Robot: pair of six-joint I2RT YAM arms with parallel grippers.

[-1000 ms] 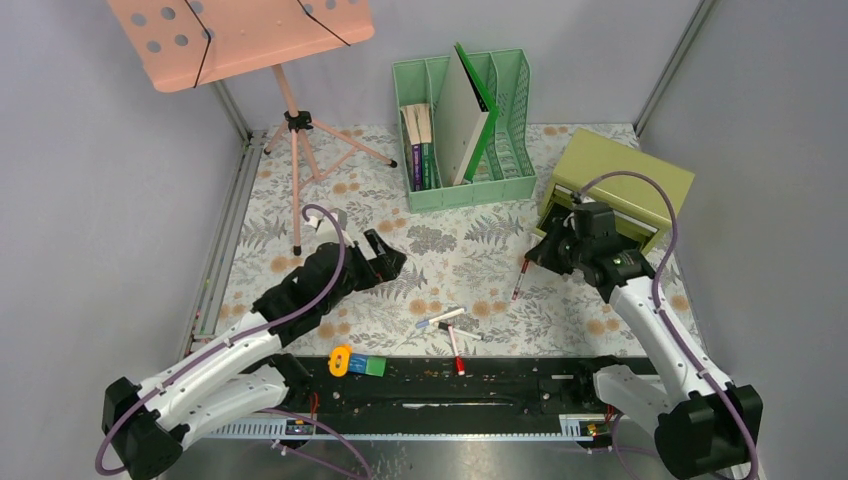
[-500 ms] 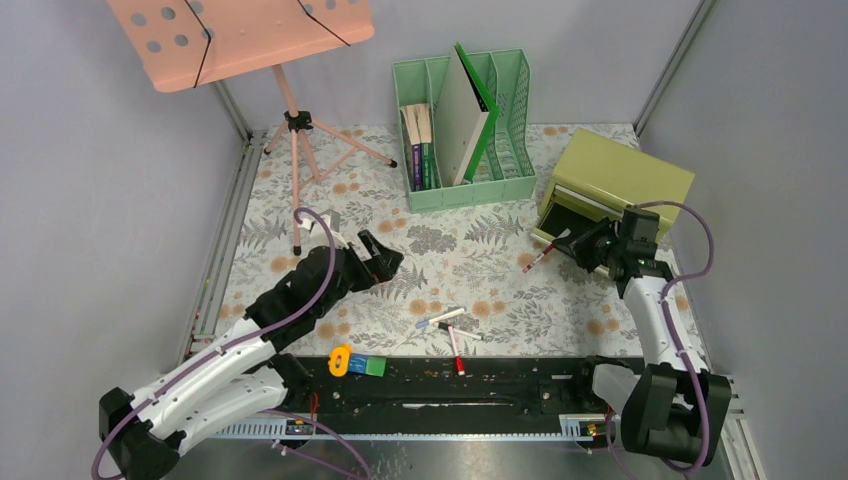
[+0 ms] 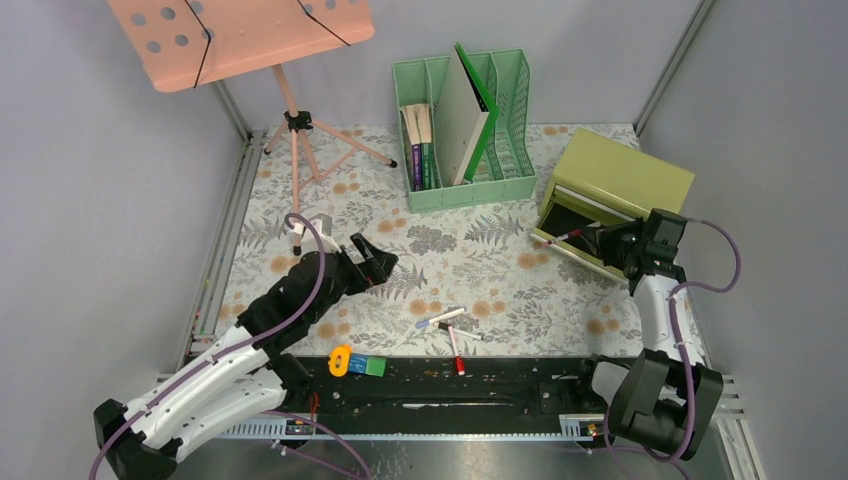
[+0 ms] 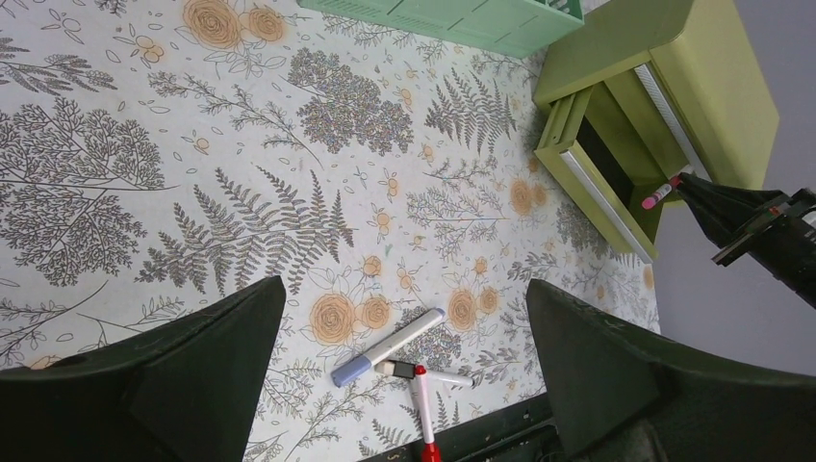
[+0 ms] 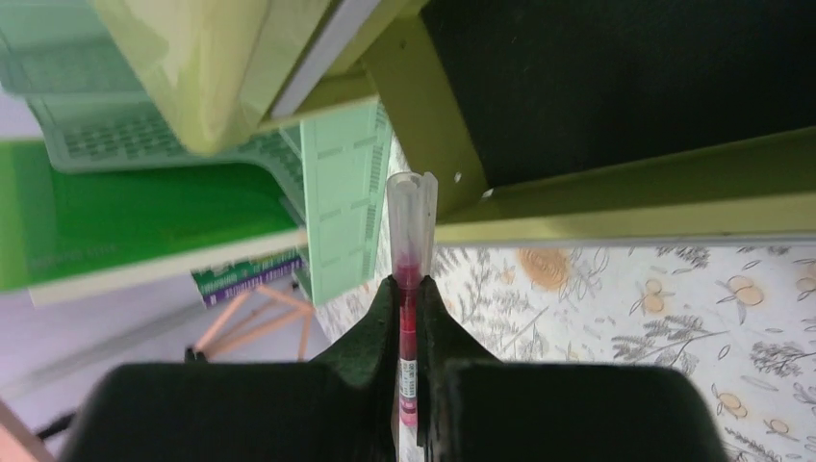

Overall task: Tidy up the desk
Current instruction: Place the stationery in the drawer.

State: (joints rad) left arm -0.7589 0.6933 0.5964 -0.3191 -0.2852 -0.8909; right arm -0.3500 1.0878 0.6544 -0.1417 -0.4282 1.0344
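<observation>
The desk (image 3: 470, 255) is covered in fern-and-flower cloth. My right gripper (image 3: 600, 238) is shut on a red pen (image 3: 565, 237), held level with its pink end over the front lip of the olive drawer box's (image 3: 625, 175) open drawer. In the right wrist view the pen (image 5: 411, 221) sticks out of the shut gripper (image 5: 409, 284) toward the dark drawer interior (image 5: 616, 77). My left gripper (image 3: 383, 258) hangs open over the desk's left middle, holding nothing. Seen between its fingers (image 4: 404, 289), a blue-capped marker (image 4: 390, 346), a red-capped marker (image 4: 421, 414) and a small black-banded one lie crossed.
A green file rack (image 3: 465, 180) with books stands at the back. A pink music stand (image 3: 240, 35) rises at the back left, its tripod on the cloth. Small yellow, blue and green pieces (image 3: 358, 363) sit on the black front rail.
My right arm has swung right and back, carrying the red pen from above the cloth to the drawer's opening. My left gripper has drifted slightly left, still open.
</observation>
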